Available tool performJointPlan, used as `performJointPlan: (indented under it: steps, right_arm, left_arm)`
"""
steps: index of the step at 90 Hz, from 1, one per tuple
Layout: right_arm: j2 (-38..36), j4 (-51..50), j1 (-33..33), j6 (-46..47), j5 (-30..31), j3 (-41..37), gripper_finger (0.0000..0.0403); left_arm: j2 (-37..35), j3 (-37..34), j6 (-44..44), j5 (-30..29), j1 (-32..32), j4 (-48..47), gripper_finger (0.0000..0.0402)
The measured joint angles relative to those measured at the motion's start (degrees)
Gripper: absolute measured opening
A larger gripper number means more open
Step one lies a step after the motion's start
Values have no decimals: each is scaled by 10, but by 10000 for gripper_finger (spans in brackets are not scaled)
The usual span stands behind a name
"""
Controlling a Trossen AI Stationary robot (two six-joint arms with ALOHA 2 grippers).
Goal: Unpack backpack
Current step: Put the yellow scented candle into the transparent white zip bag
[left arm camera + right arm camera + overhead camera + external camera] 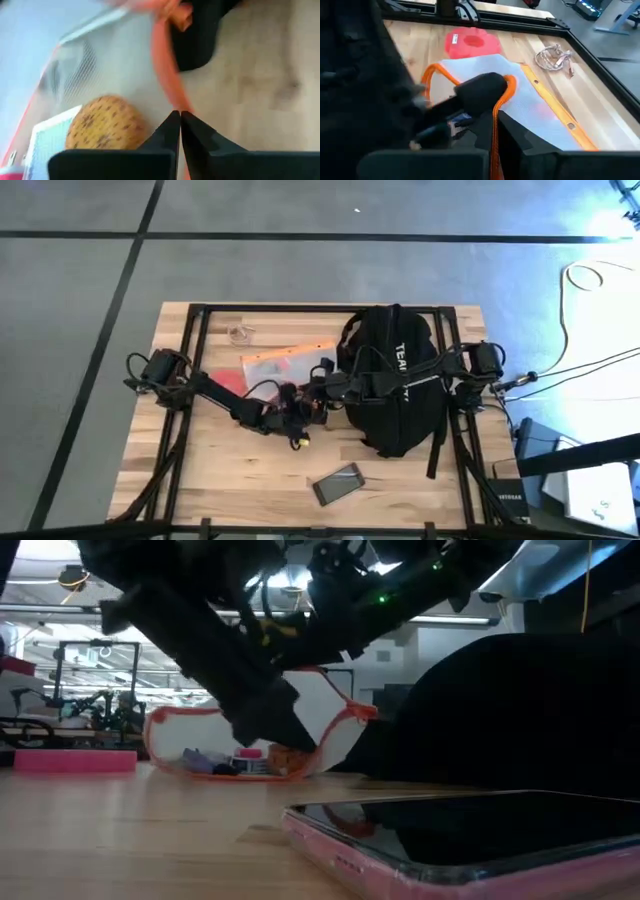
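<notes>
The black backpack (395, 390) lies on the table's right half, its white lettering facing up. To its left is a clear mesh pouch (285, 365) with an orange edge. In the low view the pouch (200, 735) stands raised, small items in its bottom. My left gripper (179, 117) is shut at the pouch's orange edge, beside a round speckled biscuit (102, 130) inside. My right gripper (495, 135) reaches across the backpack and is shut on the pouch's orange strap. My left gripper pinches the pouch's orange edge band (170, 95) between its two fingertips. The band runs straight into the shut tips, and the pouch's lower part stays down on the table. My right gripper pinches the pouch's orange strap (496, 117) between its two fingers. It comes from the backpack's side, slanting down. The strap rises out of the fingers in a loop (510, 82) to the pouch's end.
A red flat piece (230, 380) lies left of the pouch. A coiled cord (240, 333) sits near the far edge. A phone in a pink case (335, 483) lies near the front edge. Black frame rails (190, 340) run along the table's sides.
</notes>
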Motion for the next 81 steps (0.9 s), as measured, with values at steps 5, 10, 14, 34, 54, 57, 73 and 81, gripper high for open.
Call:
performJointPlan:
  steps: [5, 10, 14, 34, 54, 57, 73, 81]
  right_arm:
    - [0, -2, 0, 0, 0, 0, 0]
    - [0, -4, 0, 0, 0, 0, 0]
    - [0, -4, 0, 0, 0, 0, 0]
    - [0, -6, -2, -2, 4, 0, 0]
    - [-2, -2, -2, -2, 10, 0, 0]
    - [-2, -2, -2, -2, 10, 0, 0]
    - [-2, -8, -2, -1, 9, 0, 0]
    - [-2, -15, -2, -1, 6, -2, 0]
  left_arm:
    - [4, 0, -15, 0, 11, -7, 0]
    - [6, 0, -30, -1, 21, -20, 0]
    - [7, -1, -41, -4, 28, -39, 0]
    - [17, -1, -116, -74, 44, -105, 0]
    - [31, -2, -181, -146, 48, -93, 0]
    - [32, -2, -195, -152, 48, -91, 0]
    - [62, -3, -225, -153, 48, -3, 0]
    - [88, -4, -221, -132, 48, 51, 0]
